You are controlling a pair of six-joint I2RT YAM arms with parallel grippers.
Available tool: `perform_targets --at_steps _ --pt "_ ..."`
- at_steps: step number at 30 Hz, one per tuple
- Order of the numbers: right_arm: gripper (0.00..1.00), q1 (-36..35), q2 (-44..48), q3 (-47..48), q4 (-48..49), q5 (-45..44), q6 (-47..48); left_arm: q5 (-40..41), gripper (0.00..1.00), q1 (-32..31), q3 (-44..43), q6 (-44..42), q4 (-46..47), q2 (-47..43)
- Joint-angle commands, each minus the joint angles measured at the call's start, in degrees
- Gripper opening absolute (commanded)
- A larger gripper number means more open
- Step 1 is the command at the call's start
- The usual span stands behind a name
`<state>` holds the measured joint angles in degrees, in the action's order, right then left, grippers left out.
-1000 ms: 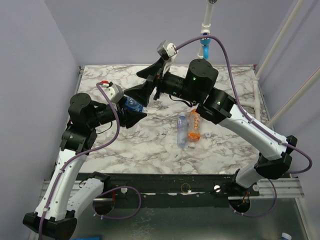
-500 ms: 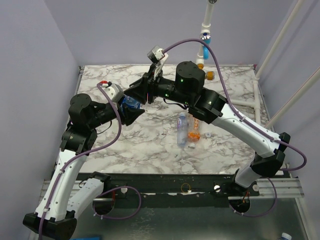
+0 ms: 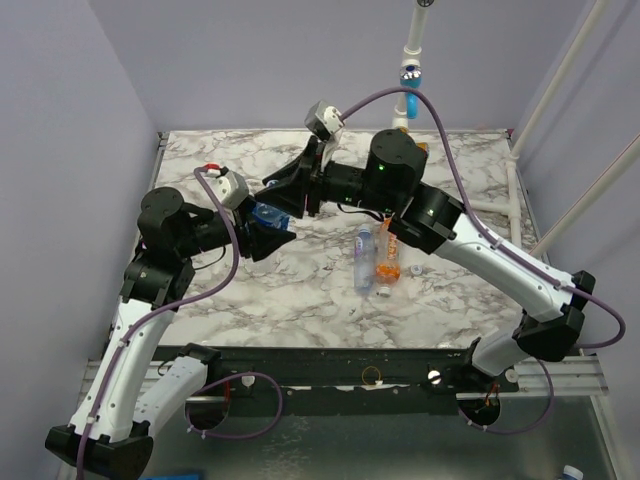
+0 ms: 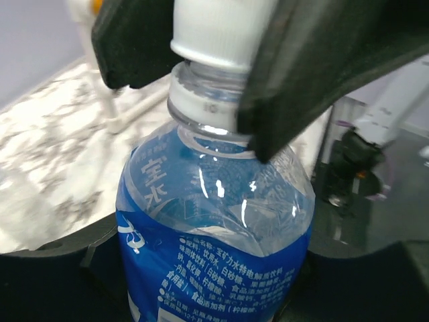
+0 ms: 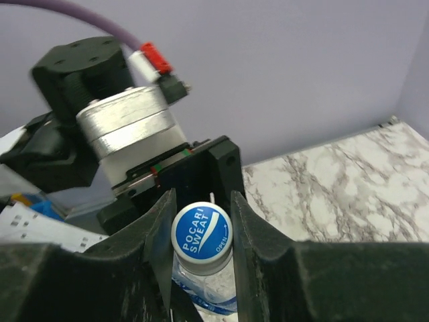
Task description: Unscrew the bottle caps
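Above the left half of the worktop (image 3: pixel 250 300), the blue-labelled bottle (image 4: pixel 214 248) is held in the air, the left end effector (image 3: pixel 268 232) clamped round its body while the right end effector (image 3: pixel 283 192) is closed on its white cap (image 5: pixel 201 230). Over the last second the right wrist swung one way and has now rolled back toward where it began, and the bottle has hardly shifted in the left grip. That reads as a reset followed by one twisting stroke rather than the cap coming away. From the left wrist the cap sits over the neck with a strip of clear thread showing above the collar ring, so it looks loosened but not free; more turns are probably needed. To the right, the orange bottle (image 3: pixel 388 258) and the slim bottle (image 3: pixel 363 258) lie side by side on the marble, with a small loose cap (image 3: pixel 416 271) just beside them.
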<state>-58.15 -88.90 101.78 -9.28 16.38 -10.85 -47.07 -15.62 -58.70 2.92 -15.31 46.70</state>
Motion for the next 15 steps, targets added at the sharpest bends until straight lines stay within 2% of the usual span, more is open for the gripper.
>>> perform_targets --at_steps 1,4,7,9,12,13,14,15 --pt "0.08 0.03 6.79 -5.62 10.35 21.74 2.97 -16.04 0.00 0.06 -2.58 9.74 0.72 1.86" --pt "0.08 0.05 9.41 -9.97 16.02 33.08 3.13 -24.87 0.00 0.06 -3.67 14.21 0.68 2.99" --pt "0.08 0.01 8.67 -8.60 14.39 42.33 3.49 -29.43 0.00 0.05 -3.97 16.34 0.71 3.27" --pt "0.08 -0.01 7.42 -6.77 12.00 46.05 3.91 -29.96 0.00 0.05 -3.97 16.85 0.72 3.12" --pt "0.11 -0.03 6.57 -5.61 9.66 45.60 4.82 -29.26 0.00 0.06 -4.04 16.53 0.67 3.11" --pt "0.18 0.05 6.79 -5.90 9.44 43.31 5.09 -28.37 0.00 0.06 -4.06 16.15 0.71 3.03" --pt "0.35 0.03 7.26 -6.31 9.54 39.53 5.35 -27.06 0.00 0.06 -3.97 15.76 0.73 2.92" --pt "0.48 0.03 7.78 -7.02 9.98 34.85 5.33 -25.84 0.00 0.08 -3.84 15.04 0.79 2.75"
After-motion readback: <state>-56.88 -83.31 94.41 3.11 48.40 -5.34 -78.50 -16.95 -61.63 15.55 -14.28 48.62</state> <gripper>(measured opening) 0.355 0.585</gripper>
